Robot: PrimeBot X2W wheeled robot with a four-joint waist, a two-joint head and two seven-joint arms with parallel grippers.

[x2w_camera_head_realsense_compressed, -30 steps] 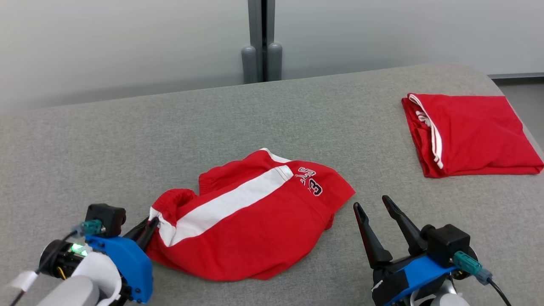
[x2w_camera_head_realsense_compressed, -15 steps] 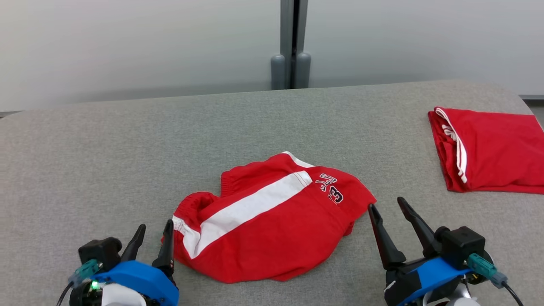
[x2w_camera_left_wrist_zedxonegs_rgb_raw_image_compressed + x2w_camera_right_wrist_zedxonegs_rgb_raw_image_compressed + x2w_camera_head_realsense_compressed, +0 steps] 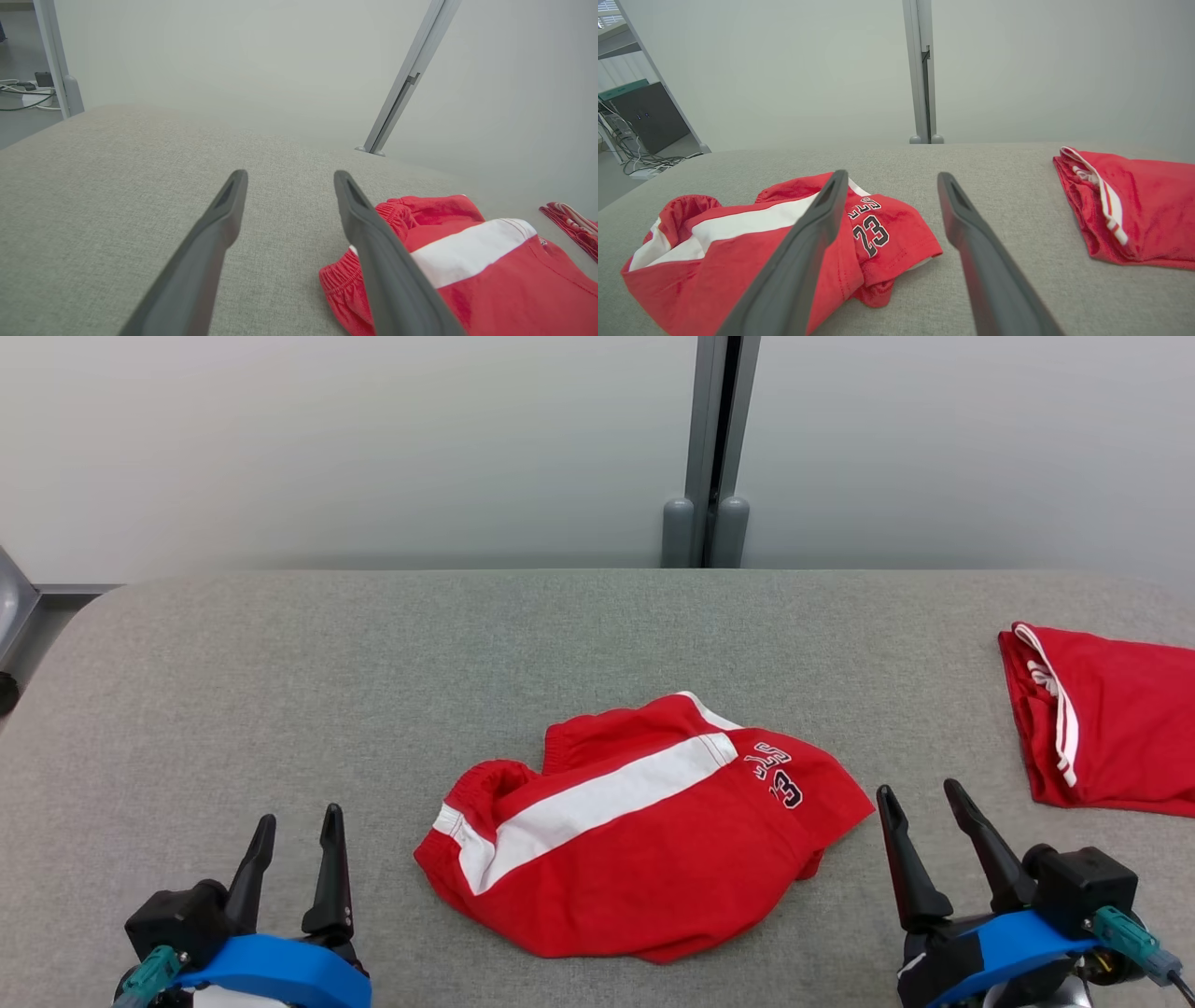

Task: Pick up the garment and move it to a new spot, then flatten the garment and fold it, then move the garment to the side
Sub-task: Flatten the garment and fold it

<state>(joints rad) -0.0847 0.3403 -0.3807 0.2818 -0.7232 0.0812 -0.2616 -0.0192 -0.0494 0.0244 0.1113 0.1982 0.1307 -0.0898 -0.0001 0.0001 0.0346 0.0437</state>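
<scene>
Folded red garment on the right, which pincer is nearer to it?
Right. The right pincer sits just left of the folded garment; the left pincer lies far across, past the crumpled shorts.

The garment (image 3: 644, 859) lies at the middle of the table (image 3: 373, 663), the left gripper (image 3: 300, 817) near its left end and the right gripper (image 3: 917, 791) just beside its right edge, both at the near side. A folded garment (image 3: 1111, 737) sits well apart at the table's right end; a post (image 3: 714, 448) stands behind the far edge
</scene>
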